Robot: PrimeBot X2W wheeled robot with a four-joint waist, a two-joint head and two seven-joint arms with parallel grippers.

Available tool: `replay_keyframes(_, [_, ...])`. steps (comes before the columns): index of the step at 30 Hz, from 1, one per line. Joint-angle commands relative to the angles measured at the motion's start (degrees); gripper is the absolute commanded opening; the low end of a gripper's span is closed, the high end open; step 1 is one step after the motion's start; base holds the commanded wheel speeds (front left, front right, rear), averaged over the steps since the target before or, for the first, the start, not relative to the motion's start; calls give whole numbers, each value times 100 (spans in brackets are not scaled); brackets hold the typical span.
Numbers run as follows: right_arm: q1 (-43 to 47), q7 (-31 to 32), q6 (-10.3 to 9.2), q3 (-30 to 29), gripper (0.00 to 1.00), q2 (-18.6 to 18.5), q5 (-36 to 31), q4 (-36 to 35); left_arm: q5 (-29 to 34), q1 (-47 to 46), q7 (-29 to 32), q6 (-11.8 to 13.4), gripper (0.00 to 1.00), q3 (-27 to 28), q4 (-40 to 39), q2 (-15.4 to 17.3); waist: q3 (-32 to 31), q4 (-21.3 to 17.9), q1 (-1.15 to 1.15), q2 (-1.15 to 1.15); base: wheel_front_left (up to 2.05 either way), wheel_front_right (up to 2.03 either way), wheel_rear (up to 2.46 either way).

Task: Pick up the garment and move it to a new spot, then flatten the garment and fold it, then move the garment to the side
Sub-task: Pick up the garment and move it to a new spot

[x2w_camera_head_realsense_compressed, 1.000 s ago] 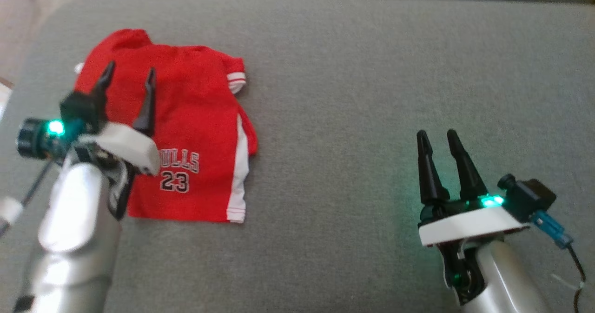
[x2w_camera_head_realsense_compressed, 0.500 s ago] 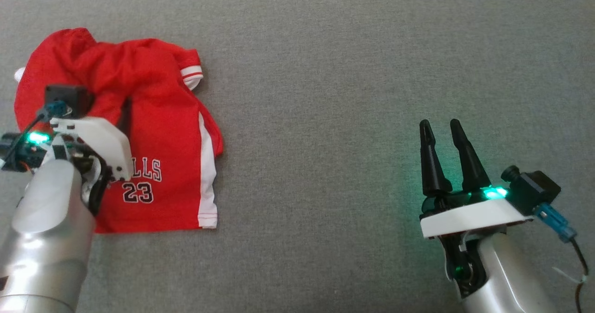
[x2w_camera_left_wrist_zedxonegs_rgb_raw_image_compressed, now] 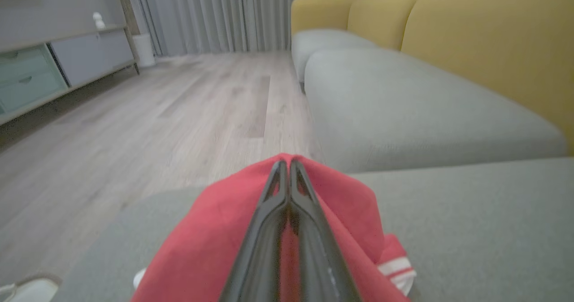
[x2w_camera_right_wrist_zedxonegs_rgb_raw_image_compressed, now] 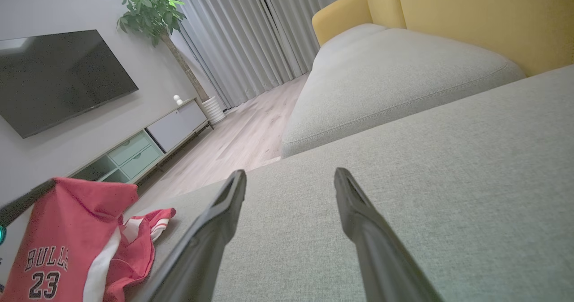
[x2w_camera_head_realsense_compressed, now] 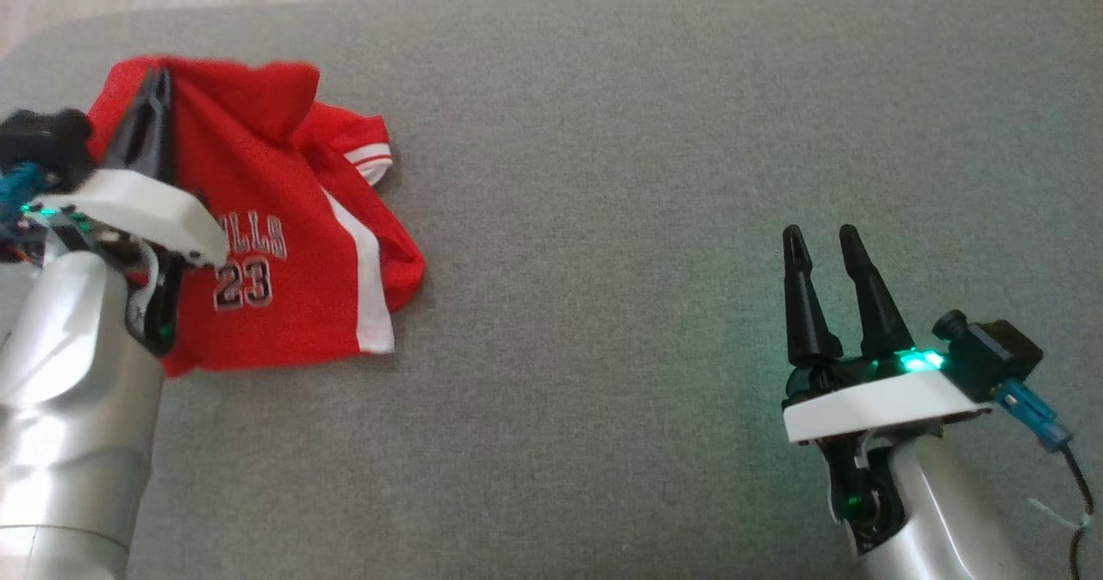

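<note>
The garment [x2w_camera_head_realsense_compressed: 284, 244] is a red jersey with white stripes and "BULLS 23" on it, at the left end of the grey sofa cushion [x2w_camera_head_realsense_compressed: 646, 175]. My left gripper [x2w_camera_head_realsense_compressed: 158, 84] is shut on the garment's upper edge and holds that part lifted, so the cloth drapes down from the fingers [x2w_camera_left_wrist_zedxonegs_rgb_raw_image_compressed: 287, 190]. The garment's lower hem rests on the cushion. The garment [x2w_camera_right_wrist_zedxonegs_rgb_raw_image_compressed: 67, 243] hangs at the left in the right wrist view. My right gripper [x2w_camera_head_realsense_compressed: 823, 240] is open over bare cushion at the lower right, far from the garment, nothing between its fingers [x2w_camera_right_wrist_zedxonegs_rgb_raw_image_compressed: 224, 203].
Wooden floor [x2w_camera_left_wrist_zedxonegs_rgb_raw_image_compressed: 134, 113] lies past the cushion's left end. A second grey cushion [x2w_camera_left_wrist_zedxonegs_rgb_raw_image_compressed: 403, 104] with a yellow backrest [x2w_camera_left_wrist_zedxonegs_rgb_raw_image_compressed: 493, 37] stands beyond. A TV cabinet [x2w_camera_right_wrist_zedxonegs_rgb_raw_image_compressed: 148, 145] and a plant [x2w_camera_right_wrist_zedxonegs_rgb_raw_image_compressed: 152, 6] are by the wall.
My left gripper has come down onto the garment's top, shut on it and lifted it, bunching the cloth. The head camera has shifted. The right gripper stays where it was.
</note>
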Motion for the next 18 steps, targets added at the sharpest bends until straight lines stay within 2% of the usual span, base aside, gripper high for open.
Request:
replay_keyframes(1, [-36,-61,-4,109,100,-19,14,-160,-58,-273,-117,29,0,241,-239,265,-79,42,0,0,0,0,0])
replay_keyframes(7, [63,-61,-4,117,100,-19,72,-126,-287,-87,-375,157,0,429,-1070,149,-346,106,0,0,0,0,0])
replay_keyframes(13, [57,-61,-4,149,100,-19,152,-136,-332,325,27,244,0,236,-2150,10,-490,7,0,0,0,0,0])
replay_keyframes(18, [2,-61,-4,103,100,-19,198,-196,-315,554,405,341,0,-75,-3011,-233,-519,-281,0,0,0,0,0])
